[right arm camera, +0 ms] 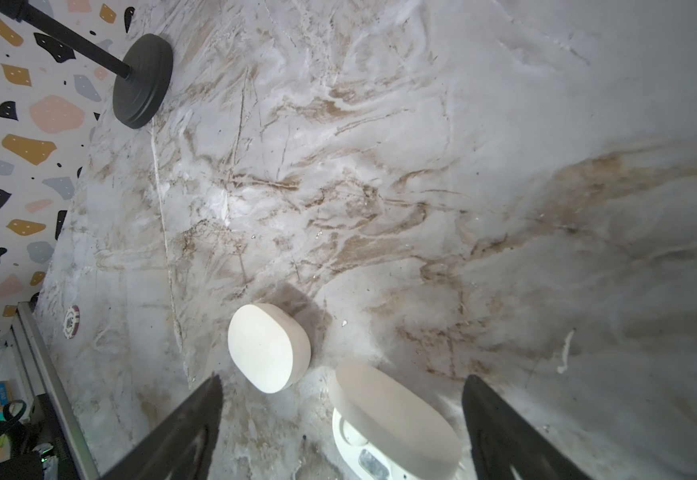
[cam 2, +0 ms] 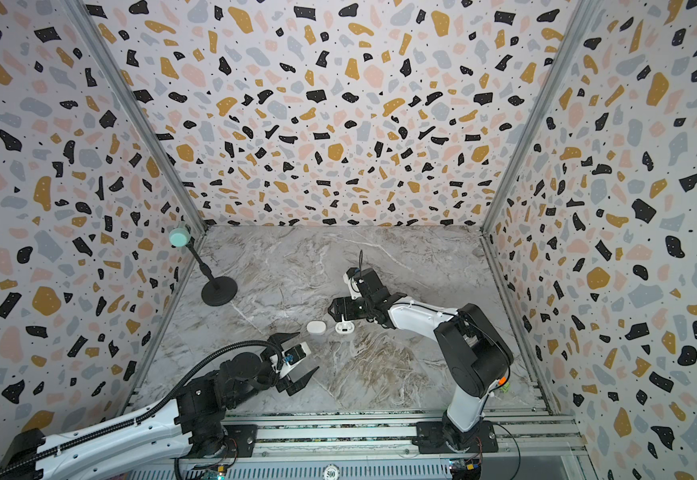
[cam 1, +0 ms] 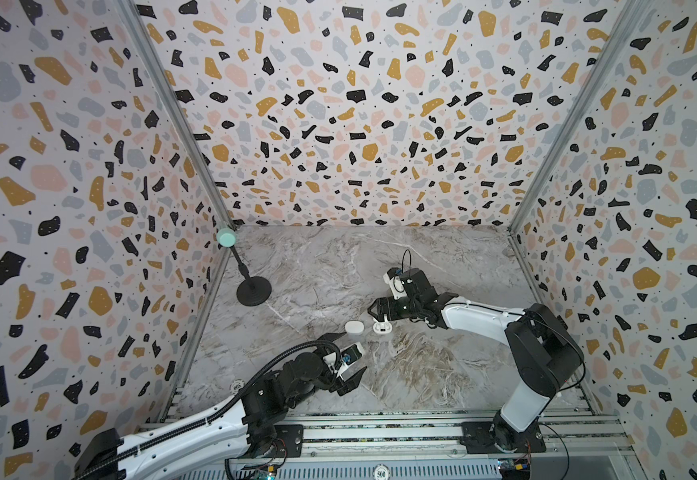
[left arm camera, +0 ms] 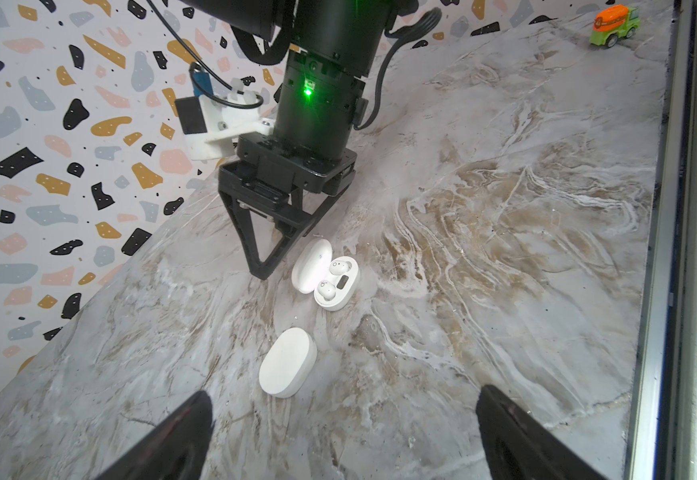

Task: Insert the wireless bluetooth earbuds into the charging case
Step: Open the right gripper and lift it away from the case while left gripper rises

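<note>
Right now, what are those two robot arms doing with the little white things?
Their job is tucking earbuds into charging cases. The open case lies on the marble table with two earbuds sitting in its slots. The right end effector hangs just above it, open and holding nothing. The shut case lies beside it. The left end effector waits close by, open and empty too. No loose earbuds show on the table.
</note>
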